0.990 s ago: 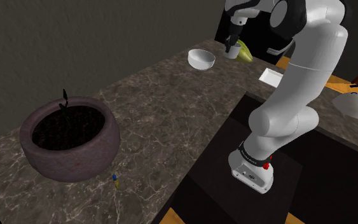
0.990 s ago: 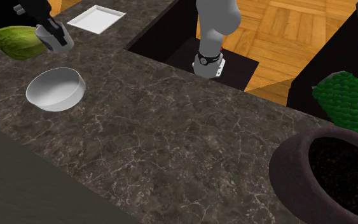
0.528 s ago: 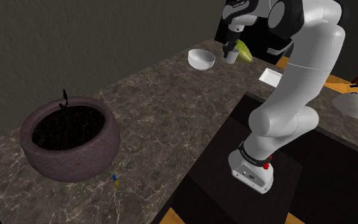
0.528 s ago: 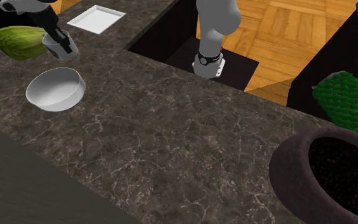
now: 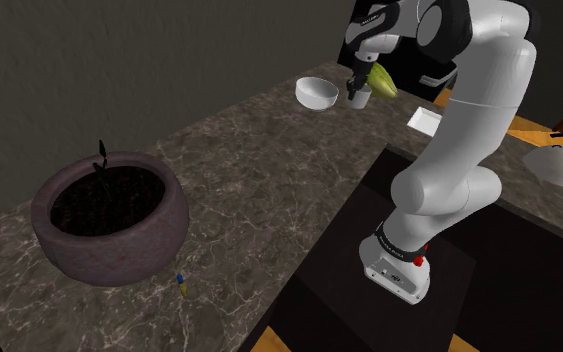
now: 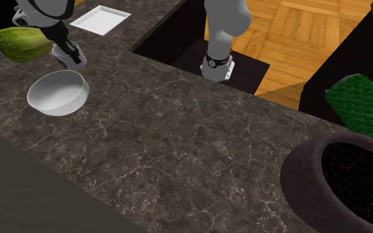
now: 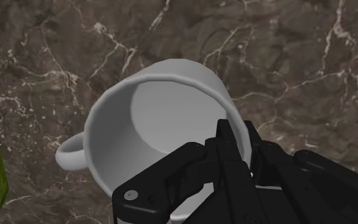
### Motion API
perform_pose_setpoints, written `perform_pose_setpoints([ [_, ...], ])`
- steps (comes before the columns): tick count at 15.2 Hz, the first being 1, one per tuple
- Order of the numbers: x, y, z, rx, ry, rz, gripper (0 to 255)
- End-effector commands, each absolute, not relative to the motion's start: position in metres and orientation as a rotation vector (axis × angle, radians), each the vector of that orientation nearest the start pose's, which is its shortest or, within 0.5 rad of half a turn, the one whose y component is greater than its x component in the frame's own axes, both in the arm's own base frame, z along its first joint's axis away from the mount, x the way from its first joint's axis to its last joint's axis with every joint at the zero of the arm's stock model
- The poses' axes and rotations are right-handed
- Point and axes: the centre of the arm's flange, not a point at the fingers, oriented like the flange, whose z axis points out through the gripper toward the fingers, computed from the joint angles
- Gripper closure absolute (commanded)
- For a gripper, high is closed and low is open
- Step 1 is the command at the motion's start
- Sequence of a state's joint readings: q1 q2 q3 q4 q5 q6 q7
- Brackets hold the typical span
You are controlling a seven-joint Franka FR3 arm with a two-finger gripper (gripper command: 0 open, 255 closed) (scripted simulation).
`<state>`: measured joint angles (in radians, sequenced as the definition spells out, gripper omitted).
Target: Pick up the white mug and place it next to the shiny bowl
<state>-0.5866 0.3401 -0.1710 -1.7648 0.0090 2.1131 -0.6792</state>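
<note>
- The claw [image 7: 238, 145] is closed on the rim of the white mug [image 7: 161, 130]. One finger sits inside the cup, the other against the outer wall, with the wall pinched between them.
- The mug hangs from the claw roughly upright, its mouth facing the wrist camera. Its handle [image 7: 71, 154] sticks out on the side away from the fingers.
- Over the last second the claw has carried the mug away from the green vegetable [image 6: 20, 42]. It was right beside that a second ago, and the vegetable now lies behind the claw.
- The same travel has brought the mug close to the bowl [image 6: 57, 93], which looks pale grey-white. The bowl now sits just ahead of the claw, on the side away from the vegetable.
- In the second exterior view the mug is near the bowl's rim but not touching it.
- Directly under the claw is bare marbled tabletop [image 7: 285, 57]. I cannot tell whether the mug's base is clear of it or already grazing it.
- A white tray [image 6: 100, 18] lies well off to the claw's other side and is out of the way.
- Judgement: the pick and most of the carry are done. What is left is to lower the mug beside the bowl and let go.
- The risk is the mug bumping into the bowl.
</note>
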Motion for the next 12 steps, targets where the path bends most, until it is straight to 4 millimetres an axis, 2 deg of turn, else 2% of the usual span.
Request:
perform_pose_setpoints([
  [1,0.474,-0.436,0.365,-3.185,0.117,0.035,255],
  [4,0.474,-0.436,0.349,-3.185,0.117,0.035,255],
  [12,0.474,-0.436,0.348,-3.185,0.117,0.035,255],
])
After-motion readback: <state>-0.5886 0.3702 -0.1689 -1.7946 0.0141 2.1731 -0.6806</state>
